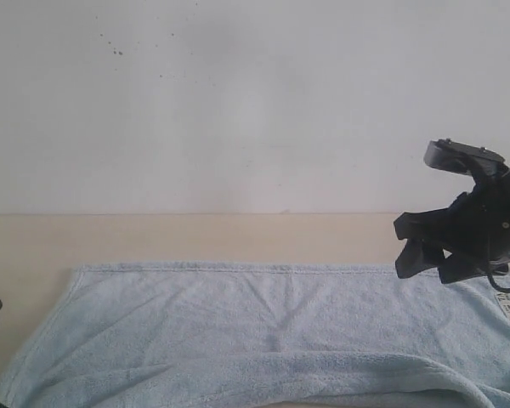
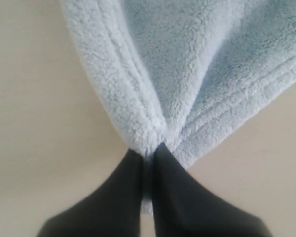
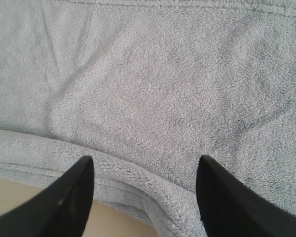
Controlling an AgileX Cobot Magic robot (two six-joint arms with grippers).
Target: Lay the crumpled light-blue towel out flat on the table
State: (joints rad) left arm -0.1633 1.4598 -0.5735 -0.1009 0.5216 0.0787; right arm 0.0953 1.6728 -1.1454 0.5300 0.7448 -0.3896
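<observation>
Overall, the pale light-blue fluffy terry towel point(image 1: 263, 331) lies across the near part of the cream matte table point(image 1: 195, 238), its near edge folded over. The black right gripper point(image 1: 412, 246) hovers above its far right part. At the left wrist, the black left gripper point(image 2: 148, 150) is clamped on a hemmed towel corner. At the right wrist, the fingers point(image 3: 74, 197) stand wide apart above the fold, holding nothing.
</observation>
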